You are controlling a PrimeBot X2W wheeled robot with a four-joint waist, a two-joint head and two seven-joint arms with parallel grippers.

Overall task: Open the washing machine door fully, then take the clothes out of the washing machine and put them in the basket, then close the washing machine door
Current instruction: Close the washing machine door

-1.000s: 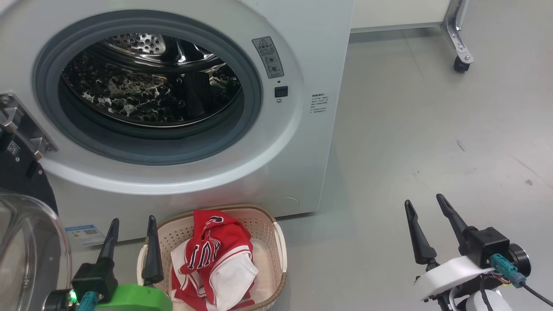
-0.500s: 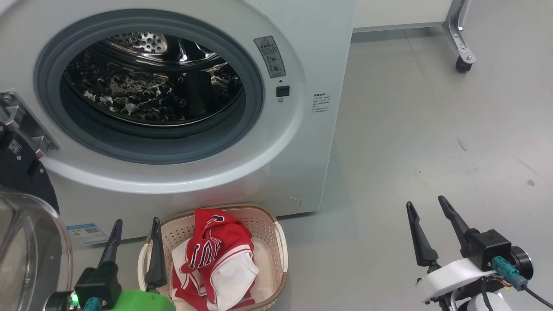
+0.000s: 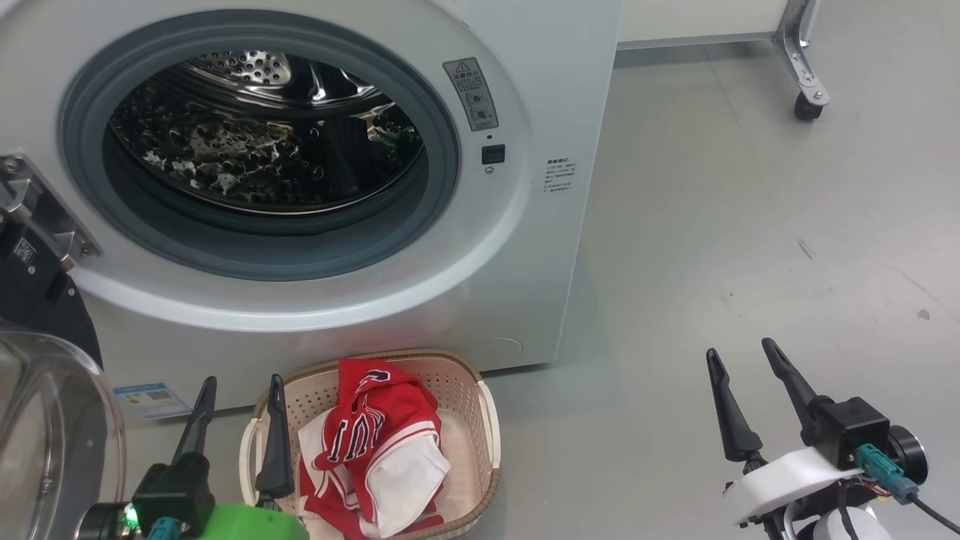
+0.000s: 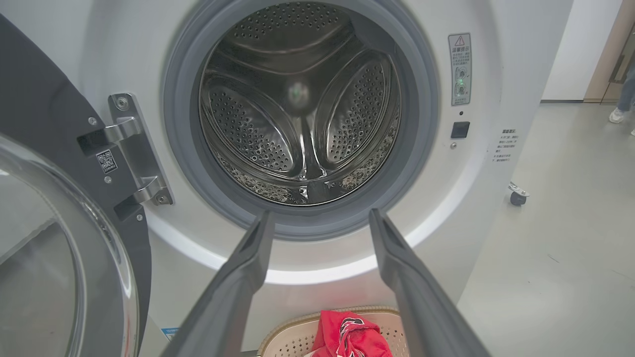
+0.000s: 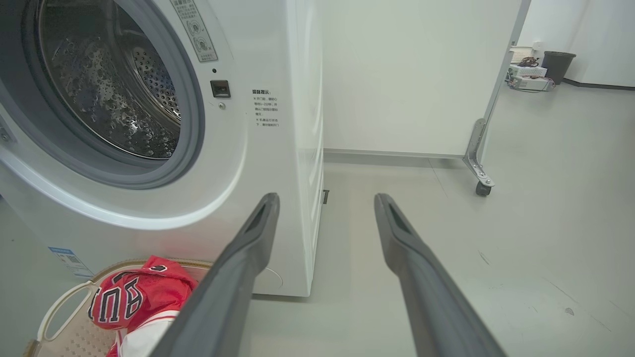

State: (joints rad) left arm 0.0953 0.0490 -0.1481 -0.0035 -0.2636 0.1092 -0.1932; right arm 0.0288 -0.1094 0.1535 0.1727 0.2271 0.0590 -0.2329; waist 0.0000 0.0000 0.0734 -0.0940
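Observation:
The white washing machine point(image 3: 540, 90) point(image 4: 496, 208) point(image 5: 278, 163) stands with its round opening uncovered, and I see bare steel in its drum point(image 3: 255, 142) point(image 4: 297, 114). The washing machine door point(image 3: 37, 420) point(image 4: 44, 248) is swung out to the left, glass bowl facing me. Red and white clothes point(image 3: 375, 442) point(image 4: 352, 337) point(image 5: 134, 297) lie in the cream basket point(image 3: 480, 450) point(image 4: 283, 339) point(image 5: 59, 307) on the floor in front. My left gripper point(image 3: 240, 384) point(image 4: 320, 214) is open and empty by the basket's left edge. My right gripper point(image 3: 739, 349) point(image 5: 326, 197) is open and empty over the floor to the right.
Grey floor point(image 3: 750, 225) stretches to the right of the machine. A white panel on a castor foot point(image 3: 806, 109) point(image 5: 482, 188) stands at the back right. A black bin point(image 5: 558, 64) and boxes sit far off. A person's feet point(image 4: 620, 116) show far right.
The head view has drifted slightly. My left gripper has shifted a little to the right in the view. The right gripper has hardly moved.

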